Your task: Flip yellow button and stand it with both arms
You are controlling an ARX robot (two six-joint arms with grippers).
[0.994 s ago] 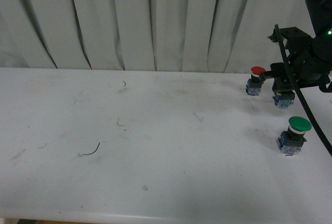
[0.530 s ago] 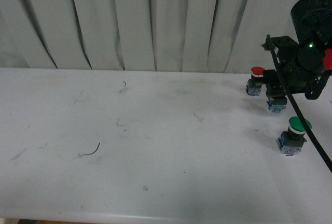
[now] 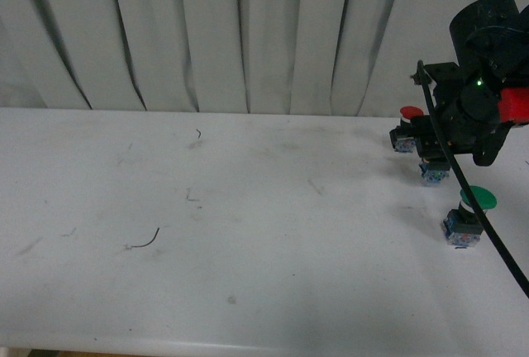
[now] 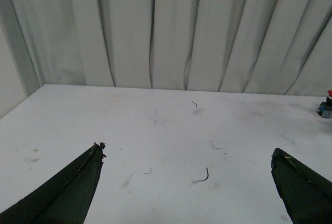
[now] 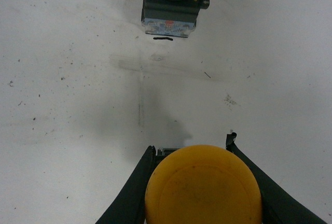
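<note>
My right gripper [image 3: 433,162] [image 5: 191,144] is shut on the yellow button [image 5: 202,190], whose round yellow-orange cap fills the space between the black fingers [image 5: 129,193] and faces the wrist camera. From the front only its blue-clear contact block [image 3: 432,173] shows, hanging under the black right arm [image 3: 475,105] just over the white table [image 3: 248,208] at the far right. Whether it touches the table is unclear. My left gripper [image 4: 187,150] is open above bare table with nothing between its fingers. It is out of the front view.
A red-capped button [image 3: 407,130] [image 5: 170,6] [image 4: 327,107] stands close behind the yellow one. The green-capped button [image 3: 469,212] stands nearer the front. A thin black wire scrap [image 3: 147,241] [image 4: 203,175] lies on the left. White curtains [image 3: 207,35] hang behind the table.
The right arm has swung left and turned at the wrist, carrying the yellow button a little left and nearer to me. The red and green buttons stayed put.
</note>
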